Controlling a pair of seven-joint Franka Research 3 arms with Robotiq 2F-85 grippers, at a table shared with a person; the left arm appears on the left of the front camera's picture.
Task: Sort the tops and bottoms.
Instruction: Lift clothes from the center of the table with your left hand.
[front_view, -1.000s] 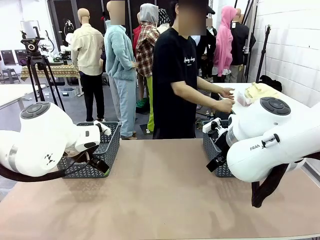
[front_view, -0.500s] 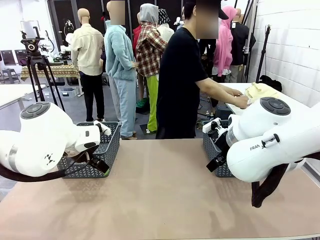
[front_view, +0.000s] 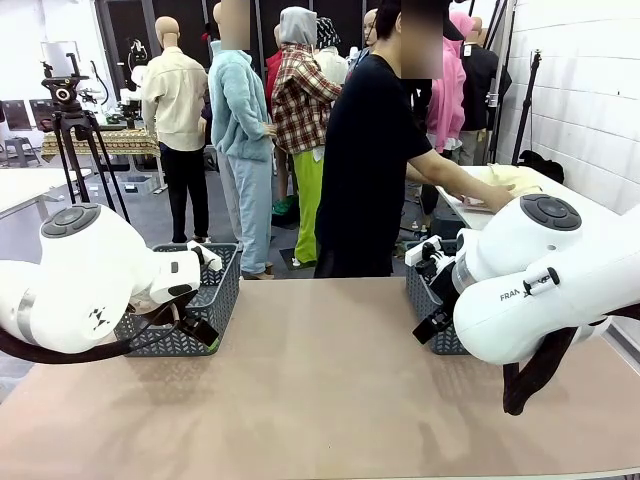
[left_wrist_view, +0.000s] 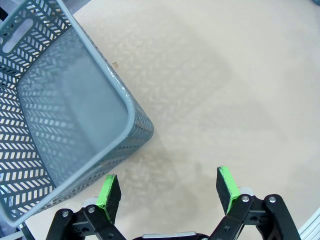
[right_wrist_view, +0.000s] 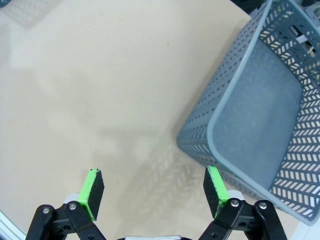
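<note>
A pale yellow garment (front_view: 522, 181) lies on a white side table (front_view: 590, 205) at the far right, beyond my table. A person in a black T-shirt leans over it with a hand (front_view: 497, 203) on the cloth. My left gripper (front_view: 203, 333) hangs low at the left, beside a grey basket (front_view: 222, 287). In the left wrist view this left gripper (left_wrist_view: 167, 186) is open over bare tabletop, with nothing between its green pads (left_wrist_view: 109, 191). My right gripper (right_wrist_view: 153, 185) is open too and holds nothing. It hovers beside a second grey basket (right_wrist_view: 220, 120).
Both baskets look empty inside, the left basket (left_wrist_view: 131, 115) and the right basket (front_view: 422, 300). The tan tabletop (front_view: 320, 390) stretches between them. A camera tripod (front_view: 70, 120) stands at the far left, behind the table.
The person has turned away from my table and leaned right, reaching both hands onto the pale yellow garment. Neither arm has moved.
</note>
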